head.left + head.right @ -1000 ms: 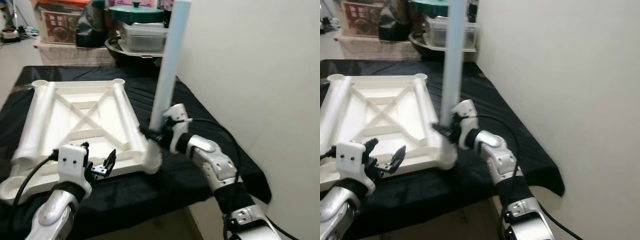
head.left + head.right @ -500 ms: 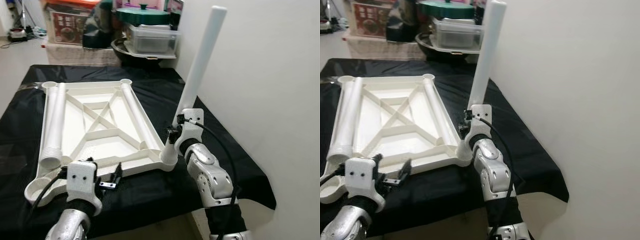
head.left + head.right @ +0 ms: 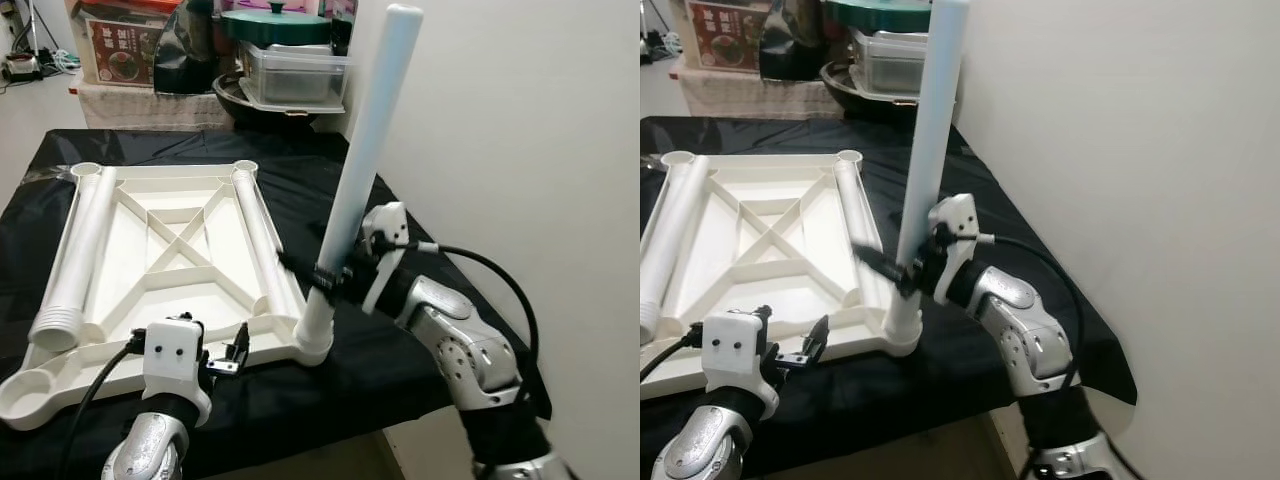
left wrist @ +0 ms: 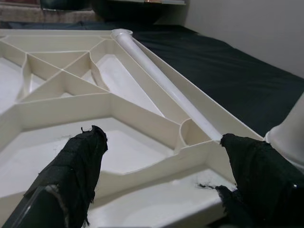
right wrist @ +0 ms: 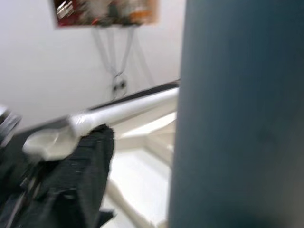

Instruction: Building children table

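A white plastic tabletop lies upside down on the black-clothed table. One white leg stands in its near right corner socket, leaning slightly to the right. My right gripper is open around this leg low down; it looms close and dark in the right wrist view. Two more legs lie in the tabletop, one along the left side and one along the right. My left gripper hangs open at the tabletop's front edge, its fingers spread before the rim.
A white wall stands close on the right. Behind the table are a green-lidded pot and a clear box. Black cloth is bare between tabletop and wall. The near left socket is open.
The camera has shifted. The standing leg has swung closer to upright, its foot staying in the corner socket, and my right forearm has moved out to its right. The left gripper stays open.
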Available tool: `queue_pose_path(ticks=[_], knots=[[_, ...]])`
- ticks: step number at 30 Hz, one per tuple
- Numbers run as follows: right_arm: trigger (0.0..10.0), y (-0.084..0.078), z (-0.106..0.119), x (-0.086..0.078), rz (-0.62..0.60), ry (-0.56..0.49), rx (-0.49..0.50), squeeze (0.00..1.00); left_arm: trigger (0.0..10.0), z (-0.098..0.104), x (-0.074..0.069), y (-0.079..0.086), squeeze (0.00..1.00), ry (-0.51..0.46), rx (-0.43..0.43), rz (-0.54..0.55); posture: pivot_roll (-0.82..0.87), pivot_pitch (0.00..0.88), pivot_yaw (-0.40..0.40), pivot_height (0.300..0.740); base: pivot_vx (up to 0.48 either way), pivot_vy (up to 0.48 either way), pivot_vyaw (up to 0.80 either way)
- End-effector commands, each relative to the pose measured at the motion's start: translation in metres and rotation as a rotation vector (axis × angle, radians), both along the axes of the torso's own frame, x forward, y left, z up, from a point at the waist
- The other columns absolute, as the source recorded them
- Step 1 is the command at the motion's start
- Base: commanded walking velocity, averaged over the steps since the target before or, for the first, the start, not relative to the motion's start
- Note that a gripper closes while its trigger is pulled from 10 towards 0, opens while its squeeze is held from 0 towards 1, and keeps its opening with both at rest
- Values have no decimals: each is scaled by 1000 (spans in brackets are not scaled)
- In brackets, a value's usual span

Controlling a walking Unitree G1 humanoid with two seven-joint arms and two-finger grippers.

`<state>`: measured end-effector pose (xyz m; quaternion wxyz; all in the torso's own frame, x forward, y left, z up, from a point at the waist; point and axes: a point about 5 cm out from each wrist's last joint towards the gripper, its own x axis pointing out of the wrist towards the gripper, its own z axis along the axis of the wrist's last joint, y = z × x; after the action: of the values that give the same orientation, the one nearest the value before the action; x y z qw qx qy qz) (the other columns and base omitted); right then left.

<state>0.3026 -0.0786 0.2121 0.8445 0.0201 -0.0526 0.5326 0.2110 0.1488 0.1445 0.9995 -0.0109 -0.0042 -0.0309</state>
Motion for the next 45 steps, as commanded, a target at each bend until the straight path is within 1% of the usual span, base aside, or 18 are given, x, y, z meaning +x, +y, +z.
queue_pose_path(ticks=[1,2,6,8,9,10,14,17,18,20,21,22,28,29,33,34,41,45], knots=[[7529,6,-8,-4,56,11,-29,0,10000,-4,0,-3,0,16,-6,-7,170,0,-166,740,0,0,0],[0,7,-16,-2,71,14,-90,0,10000,-4,-1,-3,0,16,-2,-6,183,0,-178,740,0,0,0],[0,11,-24,18,-108,70,-120,0,10000,-4,-4,-3,0,17,3,-2,195,0,-184,740,0,0,0],[0,1,-31,48,-565,215,-79,0,10000,-5,-4,-3,0,20,6,-2,194,0,-184,740,0,0,0],[0,1,-31,48,-565,215,-79,0,10000,-5,-4,-3,0,20,6,-2,194,0,-184,740,0,0,0],[0,-12,-39,56,-805,304,-55,0,10000,-5,-5,-3,0,22,8,-3,189,0,-179,740,0,0,0],[0,-34,-57,44,-1173,426,12,0,10000,-6,-4,-4,0,26,11,-7,184,0,-167,740,0,0,0],[0,-23,-57,33,-1110,452,30,0,10000,-7,-3,-6,0,27,11,-14,178,0,-162,740,0,0,0],[2471,-14,-54,30,-1038,447,26,0,10000,-7,-3,-7,0,28,10,-18,171,0,-158,740,0,0,0],[2471,-14,-54,30,-1038,447,26,0,10000,-7,-3,-7,0,28,10,-18,171,0,-158,740,0,0,0],[10000,-2,-47,28,-949,427,57,0,10000,-7,-2,-7,0,28,10,-22,163,0,-155,740,0,0,0],[10000,7,-37,25,-855,378,99,1000,10000,-7,-2,-8,0,28,11,-26,159,0,-155,740,0,0,0],[10000,25,-15,23,-598,345,210,1000,10000,-7,0,-8,0,23,18,-34,163,0,-160,740,0,0,0],[10000,27,-8,20,-499,309,215,0,10000,-7,1,-8,0,22,20,-34,161,0,-159,740,0,0,0],[10000,30,4,7,-297,250,209,0,10000,-7,2,-8,0,21,22,-38,158,0,-158,740,0,0,0],[10000,30,10,-14,-64,159,145,0,10000,-7,3,-8,0,21,25,-43,160,0,-158,740,0,0,0],[10000,31,1,-34,198,107,13,0,10000,-8,4,-8,0,20,30,-43,173,0,-166,740,0,0,0],[10000,36,-12,-25,186,127,-25,0,10000,-8,5,-7,0,19,34,-40,182,0,-172,740,0,0,0]])
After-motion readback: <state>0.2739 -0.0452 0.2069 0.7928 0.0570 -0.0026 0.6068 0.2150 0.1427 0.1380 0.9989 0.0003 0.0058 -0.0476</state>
